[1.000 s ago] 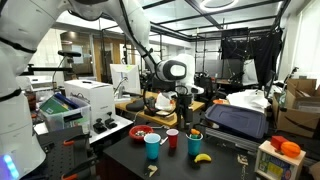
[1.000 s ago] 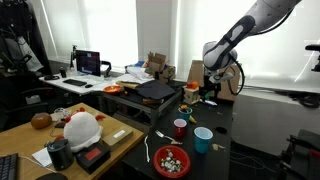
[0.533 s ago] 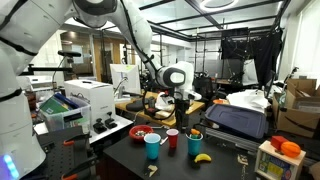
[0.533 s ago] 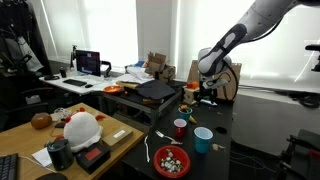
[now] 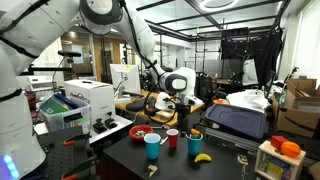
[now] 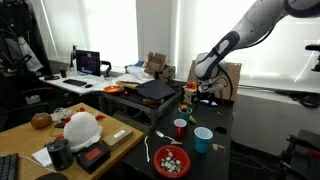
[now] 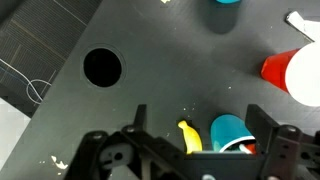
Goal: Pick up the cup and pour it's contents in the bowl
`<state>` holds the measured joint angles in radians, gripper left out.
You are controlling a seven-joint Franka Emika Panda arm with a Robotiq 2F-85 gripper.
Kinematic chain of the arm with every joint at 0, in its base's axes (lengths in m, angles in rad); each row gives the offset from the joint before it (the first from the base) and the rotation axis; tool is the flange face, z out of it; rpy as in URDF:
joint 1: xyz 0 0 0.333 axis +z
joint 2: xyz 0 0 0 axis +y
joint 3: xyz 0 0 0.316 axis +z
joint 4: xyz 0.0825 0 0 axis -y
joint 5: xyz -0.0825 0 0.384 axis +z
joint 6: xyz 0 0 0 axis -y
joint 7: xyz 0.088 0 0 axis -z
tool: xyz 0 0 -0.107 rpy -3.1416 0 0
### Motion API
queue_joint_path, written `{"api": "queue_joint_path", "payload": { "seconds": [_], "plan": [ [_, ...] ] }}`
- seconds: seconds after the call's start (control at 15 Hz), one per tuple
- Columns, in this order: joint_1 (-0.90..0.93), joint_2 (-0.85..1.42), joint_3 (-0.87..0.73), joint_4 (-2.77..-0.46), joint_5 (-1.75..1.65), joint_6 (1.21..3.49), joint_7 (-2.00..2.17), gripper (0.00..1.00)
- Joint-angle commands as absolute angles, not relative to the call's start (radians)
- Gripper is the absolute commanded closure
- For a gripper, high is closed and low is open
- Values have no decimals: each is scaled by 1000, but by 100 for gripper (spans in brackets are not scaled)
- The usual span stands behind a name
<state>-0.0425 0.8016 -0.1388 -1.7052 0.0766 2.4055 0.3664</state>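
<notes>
Near the middle of the dark counter [image 7: 150, 40], well away from its edges, stands the blue cup [image 7: 230, 133]. A banana [image 7: 189, 137] lies just beside it, but I cannot tell if the two touch. The tool [image 7: 200, 120] hangs over this spot with its jaws as wide apart as they go, and it holds nothing. In the wrist view the blue cup sits between the two fingers, closer to one than to the other. The red cup [image 5: 172, 139] and the teal cup [image 5: 152, 146] stand farther along the counter. Past them, close to the counter's end edge, sits the bowl [image 5: 133, 131]. The blue cup looks like thin plastic, so I think it is light and fairly stiff, but a hard squeeze could bend it. Its side is smooth and may slip. I cannot make out what is in it, so it should stay upright until it is over the bowl. The best place to take hold looks like the round side wall, about halfway up, with one finger on each side. The tool would need to shift a little so the blue cup is in the middle of the gap. The finger on the banana side has little room and could bump the banana or push the blue cup over.
</notes>
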Motion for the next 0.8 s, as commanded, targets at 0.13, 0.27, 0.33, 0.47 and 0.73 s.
{"api": "queue_joint_path", "payload": {
  "seconds": [0.13, 0.27, 0.33, 0.47, 0.73],
  "plan": [
    [-55, 855, -140, -1593, 142, 2368, 433, 0],
    [-64, 873, -146, -1559, 156, 2365, 446, 0],
    [-68, 884, -149, -1543, 161, 2362, 454, 0],
    [-76, 906, -148, -1520, 172, 2355, 462, 0],
    [-80, 954, -142, -1489, 180, 2343, 460, 0]
  ]
}}
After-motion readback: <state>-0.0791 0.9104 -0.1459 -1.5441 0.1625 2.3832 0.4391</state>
